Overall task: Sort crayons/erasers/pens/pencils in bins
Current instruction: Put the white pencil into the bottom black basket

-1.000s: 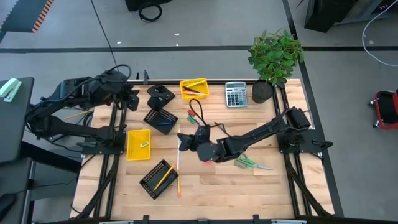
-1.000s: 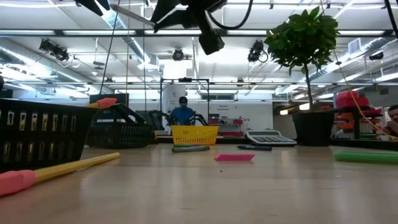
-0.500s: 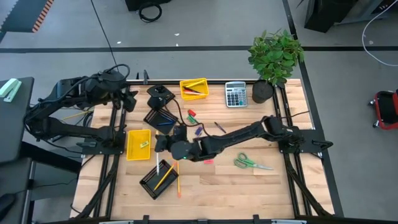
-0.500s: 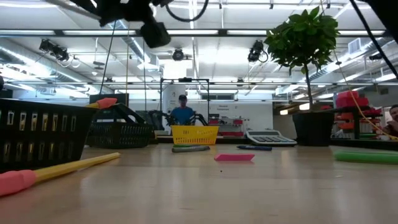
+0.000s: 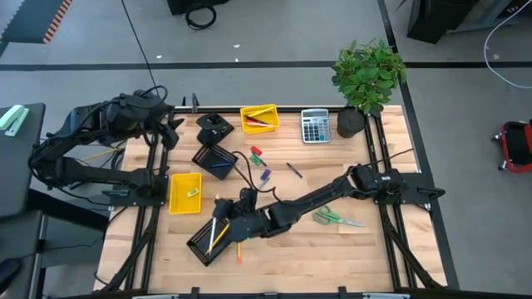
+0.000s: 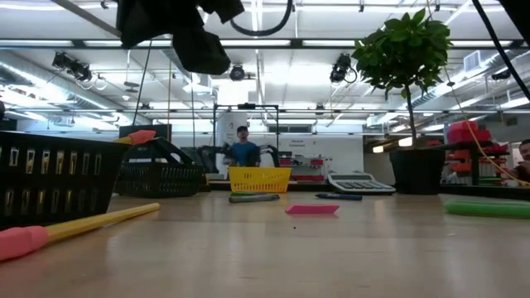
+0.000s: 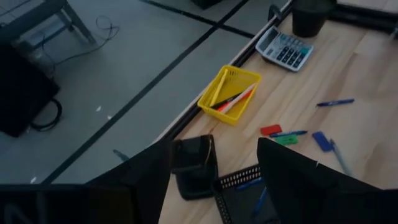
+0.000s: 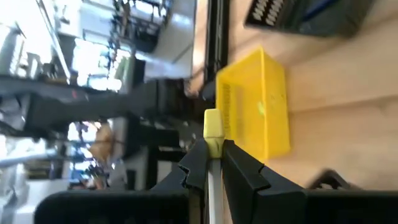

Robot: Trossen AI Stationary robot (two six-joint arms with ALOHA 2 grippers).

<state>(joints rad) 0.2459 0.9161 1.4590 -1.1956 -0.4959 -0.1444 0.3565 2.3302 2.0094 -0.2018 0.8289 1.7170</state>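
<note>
Right arm swung from table centre toward the near-left over the last second, and the right gripper [image 5: 219, 229] now hung over the near black mesh bin [image 5: 202, 242]. Its fingers [image 8: 196, 163] were clamped narrow on a pencil [image 8: 212, 138], thin pale shaft with a yellow eraser end poking out past the fingertips in the right wrist view. Beyond that tip sat the left yellow bin [image 8: 260, 103] with one small green eraser [image 5: 192, 193] inside.

Near mesh bin already held a long yellow pencil [image 5: 218, 237] lying diagonally; another orange-yellow pencil [image 5: 238, 249] lay on the table [image 5: 332, 249] just right of that bin. In the low view that one showed as a yellow stick with a pink eraser end [image 6: 21, 242].

Left gripper [image 5: 170, 129] waited at the far-left table edge, fingers [image 7: 298, 180] spread wide, nothing between them.

Far mesh bin [image 5: 214, 159] held blue pens. Far yellow bin [image 5: 258, 117] held red pens. Loose near centre: a red eraser [image 5: 256, 151], a green eraser [image 5: 258, 158], a blue-purple eraser [image 5: 264, 176], a blue pen [image 5: 294, 170], and a pink eraser [image 6: 312, 209].

Green-handled scissors [image 5: 335, 218] lay near-right. Calculator [image 5: 315, 126] and potted plant [image 5: 366, 79] sat at the far right.
</note>
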